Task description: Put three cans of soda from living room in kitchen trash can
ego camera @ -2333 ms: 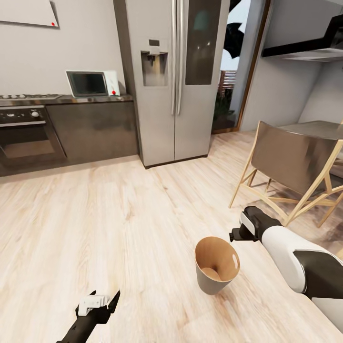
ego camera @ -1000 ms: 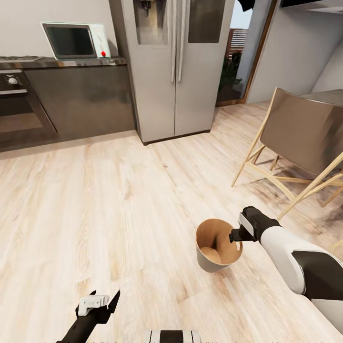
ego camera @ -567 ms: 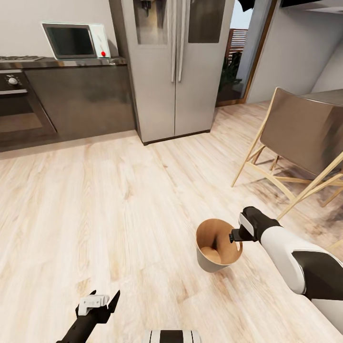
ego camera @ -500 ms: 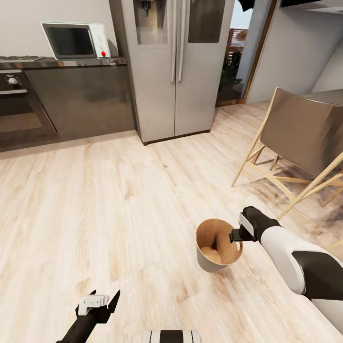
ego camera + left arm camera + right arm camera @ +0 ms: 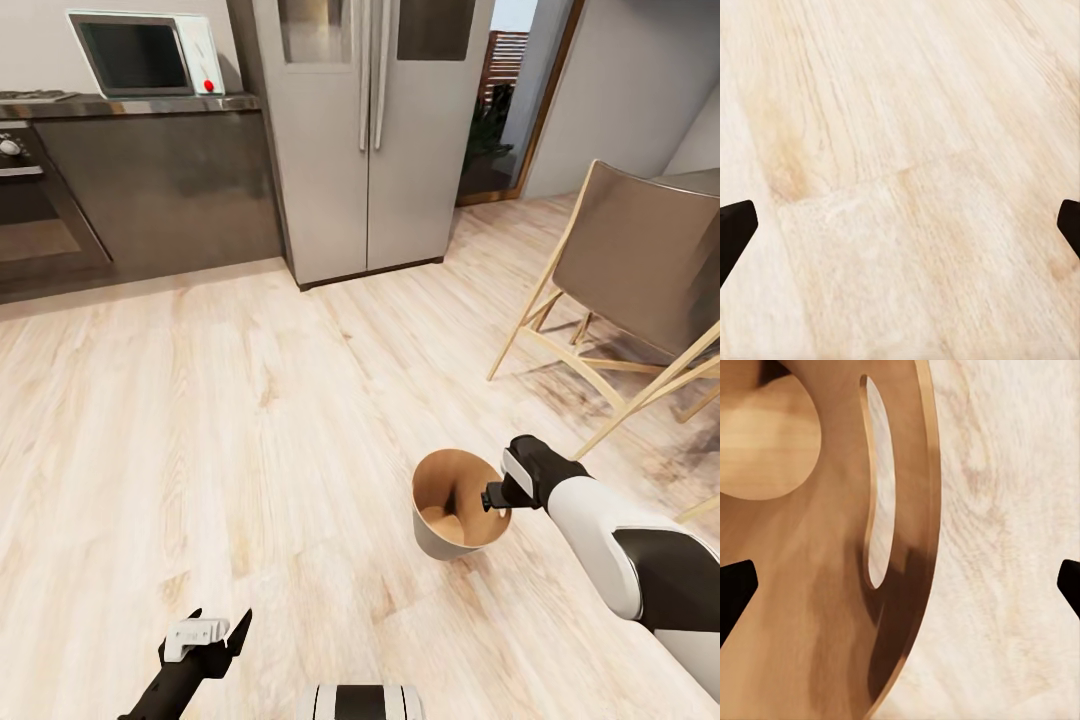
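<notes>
Nearest, left gripper (image 5: 215, 632) hung low over bare floor (image 5: 200, 420), fingers spread wide, carrying nothing. Beyond it stood the tash can (image 5: 447, 540), upright on the floor, right gripper (image 5: 490, 497) poised at its rim, fingers parted wide and empty. Farther off from the can: folding chair (image 5: 640, 270), fridge (image 5: 370, 130), dark cabinets (image 5: 160, 190), microwave (image 5: 145, 50). Judged near an end or between trips: no soda can on display, bucket bottom looking bare, though partly hidden by its own wall. Cans' whereabouts impossible to tell.
</notes>
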You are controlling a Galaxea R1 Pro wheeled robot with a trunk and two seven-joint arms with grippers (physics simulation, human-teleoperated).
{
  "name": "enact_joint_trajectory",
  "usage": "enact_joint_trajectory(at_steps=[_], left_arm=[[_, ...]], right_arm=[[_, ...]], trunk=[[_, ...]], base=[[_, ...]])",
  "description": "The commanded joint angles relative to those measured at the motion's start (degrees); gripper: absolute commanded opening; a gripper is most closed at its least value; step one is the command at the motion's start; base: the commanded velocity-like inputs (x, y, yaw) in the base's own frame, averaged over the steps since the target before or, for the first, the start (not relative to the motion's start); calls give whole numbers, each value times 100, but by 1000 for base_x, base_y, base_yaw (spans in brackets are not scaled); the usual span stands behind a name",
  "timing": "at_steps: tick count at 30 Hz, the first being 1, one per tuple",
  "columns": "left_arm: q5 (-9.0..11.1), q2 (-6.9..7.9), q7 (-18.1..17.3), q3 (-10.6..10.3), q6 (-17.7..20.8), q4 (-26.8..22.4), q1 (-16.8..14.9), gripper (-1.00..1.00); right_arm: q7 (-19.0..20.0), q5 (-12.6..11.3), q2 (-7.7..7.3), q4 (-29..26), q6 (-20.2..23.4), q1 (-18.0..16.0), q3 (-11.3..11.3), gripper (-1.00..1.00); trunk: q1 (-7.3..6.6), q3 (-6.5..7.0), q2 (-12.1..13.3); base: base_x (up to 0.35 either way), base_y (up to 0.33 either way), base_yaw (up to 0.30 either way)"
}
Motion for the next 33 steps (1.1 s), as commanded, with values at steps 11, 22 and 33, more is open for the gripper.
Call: enact_joint_trajectory(at_steps=[11,22,33], left_arm=[[0,-1,0,0,0,-26,4,100],[0,4,0,0,0,-38,8,100],[0,4,0,0,0,-39,9,100]], right_arm=[[0,0,-2,-2,0,8,2,100],[1,0,-2,-2,0,26,3,-100],[0,0,-8,-2,-2,62,2,-100]], trunk=[[0,0,0],[0,0,0],[0,0,0]], base=[[0,0,0],[0,0,0],[0,0,0]])
